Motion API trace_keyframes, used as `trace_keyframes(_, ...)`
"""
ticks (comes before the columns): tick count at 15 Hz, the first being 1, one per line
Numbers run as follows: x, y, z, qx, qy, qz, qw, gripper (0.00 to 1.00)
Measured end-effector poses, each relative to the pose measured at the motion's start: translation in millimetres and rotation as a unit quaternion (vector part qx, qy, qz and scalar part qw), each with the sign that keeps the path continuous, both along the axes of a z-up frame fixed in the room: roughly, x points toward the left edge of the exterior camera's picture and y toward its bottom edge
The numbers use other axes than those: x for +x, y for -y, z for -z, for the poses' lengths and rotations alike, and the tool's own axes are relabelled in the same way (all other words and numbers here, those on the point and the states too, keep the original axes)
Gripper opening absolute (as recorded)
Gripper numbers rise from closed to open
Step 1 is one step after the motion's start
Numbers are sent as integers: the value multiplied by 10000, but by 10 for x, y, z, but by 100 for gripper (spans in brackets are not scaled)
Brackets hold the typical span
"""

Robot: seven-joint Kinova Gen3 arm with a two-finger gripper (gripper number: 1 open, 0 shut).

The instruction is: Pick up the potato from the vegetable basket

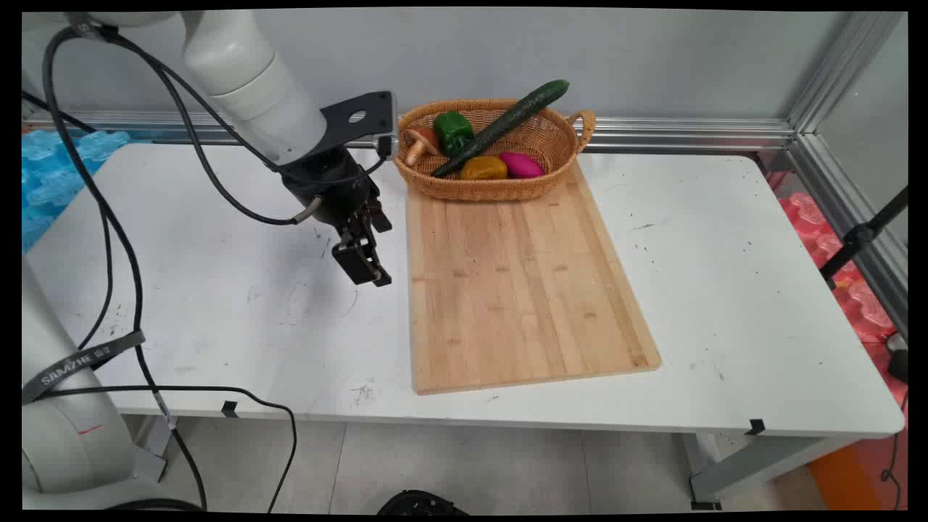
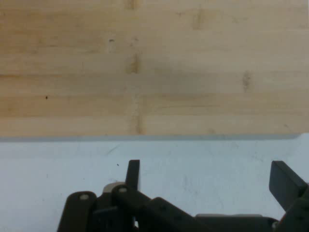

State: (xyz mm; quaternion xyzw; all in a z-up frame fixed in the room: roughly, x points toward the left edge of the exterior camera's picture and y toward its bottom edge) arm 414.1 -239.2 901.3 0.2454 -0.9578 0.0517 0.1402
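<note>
A: Gripper (image 1: 366, 262): black, two-fingered, hanging low over the white table (image 1: 217, 304), just left of the wooden cutting board (image 1: 507, 283). Tilted, tips toward the table's near side.

B: Finger state?

A: Spread wide apart in the hand view, one finger (image 2: 133, 175) left of centre, the other (image 2: 286, 183) at the right edge. Bare table between them. Nothing pinched.

B: Contact with the board?

A: None seen. Hand view: gripper (image 2: 208, 181) over white surface, board's long edge (image 2: 145, 67) running straight across just beyond the fingertips. Not touching the table.

B: Board's position?

A: Flat on the table, roughly central, long axis running from near side toward the wall. Top bare, pale grain with darker knots.

B: Far end of the board?

A: Wicker basket (image 1: 558, 138) with side handles, sitting on the far end, close to the wall. Inside: long cucumber (image 1: 507, 122) lying diagonally, its tip poking out past the rim; green pepper (image 1: 453, 130); mushroom (image 1: 419, 143) at the left; yellow-brown piece (image 1: 483, 168) and magenta piece (image 1: 520, 165) side by side at the front.

B: Gripper relative to basket?

A: Well apart, nearer the camera and to the left.

B: Other items?

A: Black cables (image 1: 130, 254) hanging from the arm. Table scuffed with small dark marks.
</note>
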Motion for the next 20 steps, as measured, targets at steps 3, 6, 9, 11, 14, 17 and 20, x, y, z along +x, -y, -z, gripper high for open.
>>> trace_keyframes(3, 32, -14, -27, 14, 41, 32, 10000, 100)
trace_keyframes(6, 70, -25, -52, 24, 89, 62, 9999, 100)
trace_keyframes(9, 107, -23, -73, 17, 141, 76, 9999, 100)
trace_keyframes(11, 115, -10, -82, 5, 150, 60, 9999, 100)
trace_keyframes(14, 82, 80, -101, -44, 104, -59, 9999, 100)
trace_keyframes(17, -1, 225, -129, -153, 17, -145, 9998, 100)
trace_keyframes(20, -139, 453, -180, -327, -75, -199, 9992, 100)
